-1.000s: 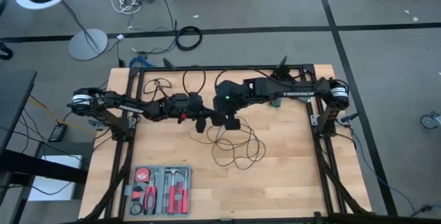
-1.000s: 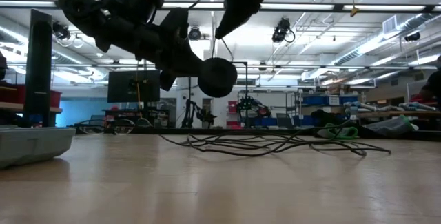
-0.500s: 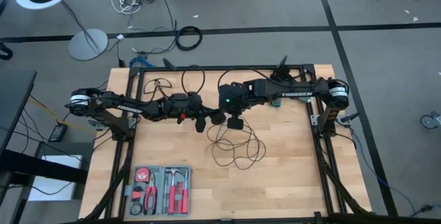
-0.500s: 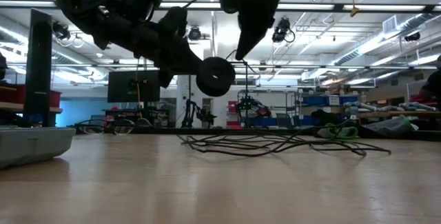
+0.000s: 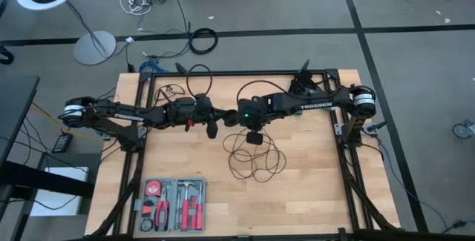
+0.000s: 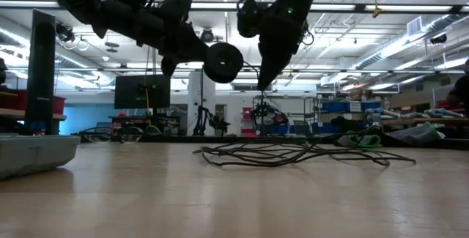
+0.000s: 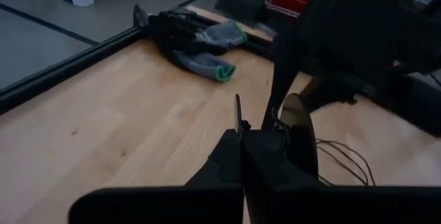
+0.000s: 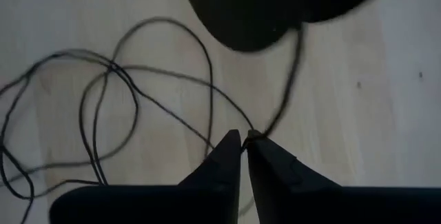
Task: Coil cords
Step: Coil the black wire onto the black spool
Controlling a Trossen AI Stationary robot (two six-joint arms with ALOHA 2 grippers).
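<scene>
Above table (image 5: 312,189): puck (image 6: 223,62) is gripped by the clenched left hand (image 6: 192,50), anchoring the coil.
Right hand (image 8: 242,140): nipped on cord (image 8: 124,86), to lift a loop.

Both hands (image 5: 211,126) (image 5: 254,139) raised mid-table, closed.

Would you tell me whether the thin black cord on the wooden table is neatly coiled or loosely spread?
Loosely spread: the thin black cord lies in uneven, overlapping loops across the wooden table, not one tidy coil.

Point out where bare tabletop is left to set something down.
Bare wood lies between the red-handled tool tray and the table's right edge, below the thin black cord's loops. The middle is crowded: cord pile under both grippers, left gripper holding the round black puck.
</scene>
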